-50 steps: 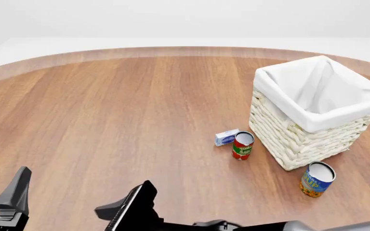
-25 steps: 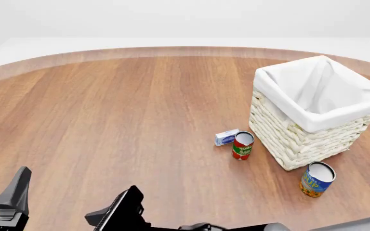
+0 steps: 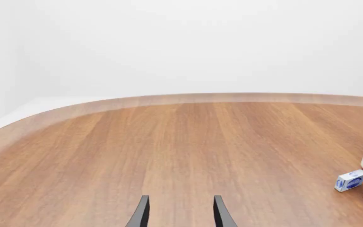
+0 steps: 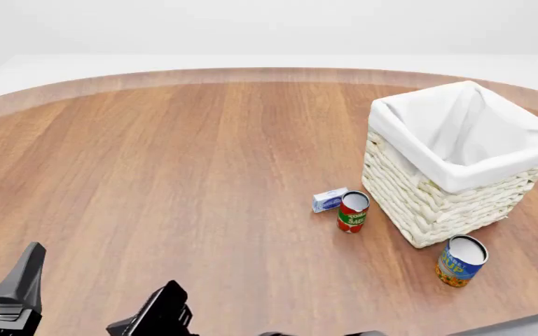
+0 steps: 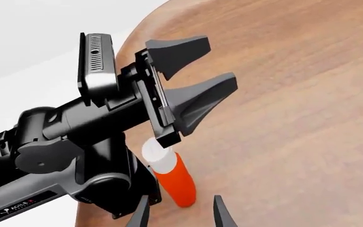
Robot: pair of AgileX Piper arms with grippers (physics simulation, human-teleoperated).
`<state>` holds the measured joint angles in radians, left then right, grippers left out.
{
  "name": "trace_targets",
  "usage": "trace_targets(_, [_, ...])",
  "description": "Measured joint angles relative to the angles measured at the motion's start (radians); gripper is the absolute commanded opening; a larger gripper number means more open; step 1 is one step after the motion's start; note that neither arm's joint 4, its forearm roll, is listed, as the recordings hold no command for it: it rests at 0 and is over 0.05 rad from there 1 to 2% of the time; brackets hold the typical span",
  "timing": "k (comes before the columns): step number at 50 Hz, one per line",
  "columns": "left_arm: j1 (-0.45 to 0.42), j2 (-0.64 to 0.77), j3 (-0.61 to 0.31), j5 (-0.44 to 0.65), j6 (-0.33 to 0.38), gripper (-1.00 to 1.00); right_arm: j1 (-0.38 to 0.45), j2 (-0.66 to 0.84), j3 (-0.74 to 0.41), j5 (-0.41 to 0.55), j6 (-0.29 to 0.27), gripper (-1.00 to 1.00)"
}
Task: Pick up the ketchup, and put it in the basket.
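Both hands gape empty; ketchup [image 5: 174,178] stands tilted, white cap uppermost, between right hand [image 5: 180,213] tips.

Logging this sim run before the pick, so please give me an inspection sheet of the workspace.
Surface: wooden table, rounded far edge.
Job's things: ketchup standing beside the left arm's base, seen only in the right wrist view; basket at right, white liner, nothing visible inside.
Clutter: tomato sauce can and small blue-white box beside the basket; blue-yellow can nearer.
Grippers: left gripper open, empty; right gripper open, close to the ketchup.
Cables: nothing seen.
Surroundings: plain white.
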<state>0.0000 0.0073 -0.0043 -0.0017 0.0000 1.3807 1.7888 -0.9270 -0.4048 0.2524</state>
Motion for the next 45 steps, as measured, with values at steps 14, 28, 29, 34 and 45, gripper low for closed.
trace_targets(14, [0.0,0.0,0.0,0.0,0.0,1.0,0.01,0.023,-0.036,0.021,0.007,1.0])
trace_targets(28, [0.0,0.0,0.0,0.0,0.0,1.0,0.014,0.041,-0.068,0.042,0.01,1.0])
trace_targets(29, [0.0,0.0,0.0,0.0,0.0,1.0,0.014,0.042,-0.07,0.043,0.01,1.0])
trace_targets(34, [0.0,0.0,0.0,0.0,0.0,1.0,0.016,0.051,-0.081,0.049,0.012,1.0])
trace_targets(45, [0.0,0.0,0.0,0.0,0.0,1.0,0.024,0.075,-0.107,0.063,0.014,1.0])
